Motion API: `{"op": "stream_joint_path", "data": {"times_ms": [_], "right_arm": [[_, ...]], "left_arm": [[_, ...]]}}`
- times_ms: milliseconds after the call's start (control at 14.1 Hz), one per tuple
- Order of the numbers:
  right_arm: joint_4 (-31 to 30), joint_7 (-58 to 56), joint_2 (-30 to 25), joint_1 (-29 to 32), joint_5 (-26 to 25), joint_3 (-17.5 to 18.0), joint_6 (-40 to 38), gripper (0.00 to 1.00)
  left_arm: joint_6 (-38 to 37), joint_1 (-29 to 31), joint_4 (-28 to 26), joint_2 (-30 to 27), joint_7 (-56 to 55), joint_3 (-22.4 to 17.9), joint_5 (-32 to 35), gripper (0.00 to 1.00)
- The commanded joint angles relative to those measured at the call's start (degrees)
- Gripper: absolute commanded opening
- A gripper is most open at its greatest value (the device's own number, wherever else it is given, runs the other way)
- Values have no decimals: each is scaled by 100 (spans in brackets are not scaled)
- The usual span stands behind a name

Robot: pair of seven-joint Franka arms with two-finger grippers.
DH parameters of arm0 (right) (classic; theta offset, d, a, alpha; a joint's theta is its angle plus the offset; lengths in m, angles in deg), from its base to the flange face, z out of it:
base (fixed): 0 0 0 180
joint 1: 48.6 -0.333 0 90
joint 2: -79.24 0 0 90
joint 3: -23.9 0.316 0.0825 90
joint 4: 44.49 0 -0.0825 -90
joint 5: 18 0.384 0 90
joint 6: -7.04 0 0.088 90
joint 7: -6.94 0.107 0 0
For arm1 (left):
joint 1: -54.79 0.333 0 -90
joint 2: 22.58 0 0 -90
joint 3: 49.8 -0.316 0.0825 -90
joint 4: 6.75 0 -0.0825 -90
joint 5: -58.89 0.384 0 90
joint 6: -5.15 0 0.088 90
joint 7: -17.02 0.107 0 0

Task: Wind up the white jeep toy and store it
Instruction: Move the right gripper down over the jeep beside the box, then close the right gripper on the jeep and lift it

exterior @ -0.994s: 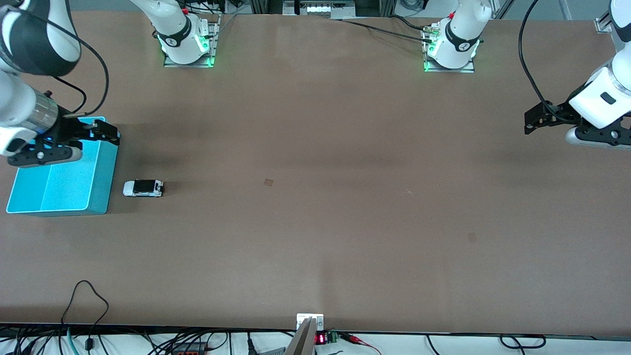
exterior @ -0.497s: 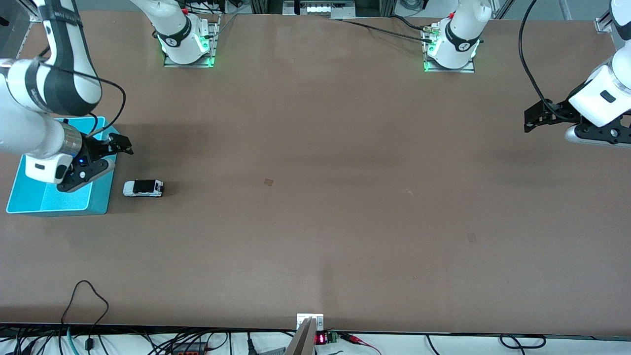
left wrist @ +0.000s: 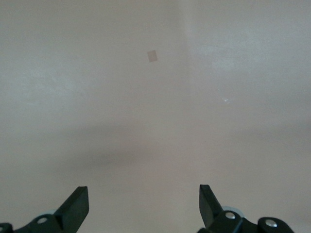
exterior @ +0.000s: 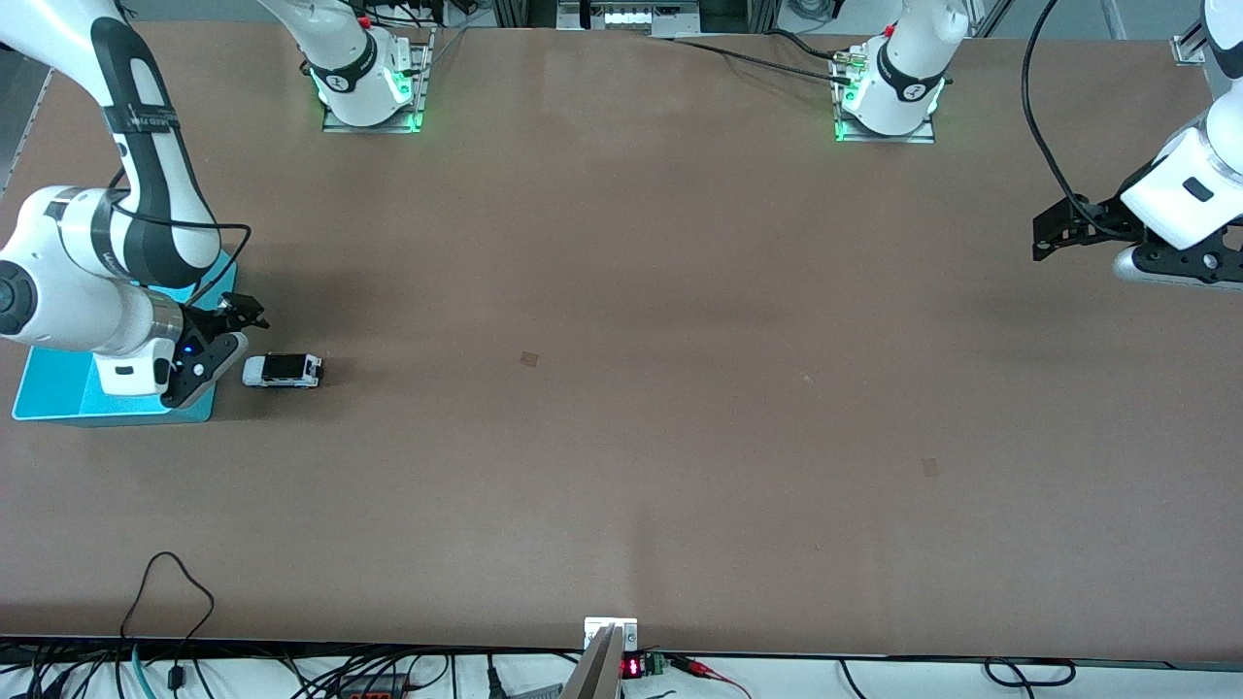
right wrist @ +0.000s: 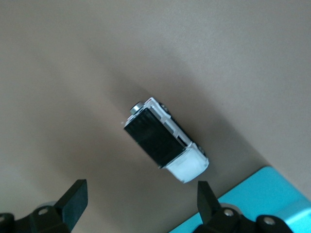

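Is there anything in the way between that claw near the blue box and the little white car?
Nothing visible. The right gripper, jaws open, hangs by the turquoise bin, with only bare table between it and the white jeep toy. The toy sits right beside the bin. The left gripper waits apart.

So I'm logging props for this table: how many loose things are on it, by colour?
White: 1, the white jeep toy, on the table beside the bin
Turquoise: 1, the bin, partly under the right arm
Total: 2
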Motion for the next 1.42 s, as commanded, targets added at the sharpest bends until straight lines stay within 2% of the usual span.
{"op": "stream_joint_path", "data": {"times_ms": [0,497,1135,1206,1348], "right_arm": [[-304,-647,75,99,95,51,690,100],[-1095,-1607,207,91,95,59,2247,100],[-1193,-1704,409,82,95,86,2574,100],[-1193,-1713,409,82,95,86,2574,89],[-1193,-1713,400,64,95,95,2565,52]], "left_arm": [[-97,-36,38,-60,98,-14,-35,100],[-53,-54,151,-8,98,-14,-35,100],[-88,-45,223,63,98,-14,-35,100],[-88,-36,223,63,98,-14,-35,100],[-79,-36,223,63,90,-23,-35,100]]}}
